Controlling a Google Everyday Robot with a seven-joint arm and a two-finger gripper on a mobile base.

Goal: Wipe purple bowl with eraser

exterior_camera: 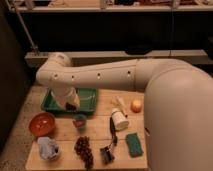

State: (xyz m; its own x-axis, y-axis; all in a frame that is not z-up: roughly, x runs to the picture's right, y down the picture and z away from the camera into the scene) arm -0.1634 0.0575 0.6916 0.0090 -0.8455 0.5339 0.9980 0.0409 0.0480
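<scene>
My gripper (70,104) hangs at the end of the white arm (100,75) and is high above the green tray (89,99) at the table's back left. Something dark shows at its tip, but I cannot tell what it is. The purple bowl is not in view; it may be hidden behind the arm. I cannot make out the eraser either. An orange-red bowl (42,123) sits left of the tray's front edge, apart from the gripper.
On the wooden table (100,132) stand a small dark cup (80,121), grapes (84,148), a white-blue object (48,148), a black clip-like tool (107,150), a teal sponge (133,144), a white bottle (119,120) and an orange fruit (136,105). A shelf runs behind.
</scene>
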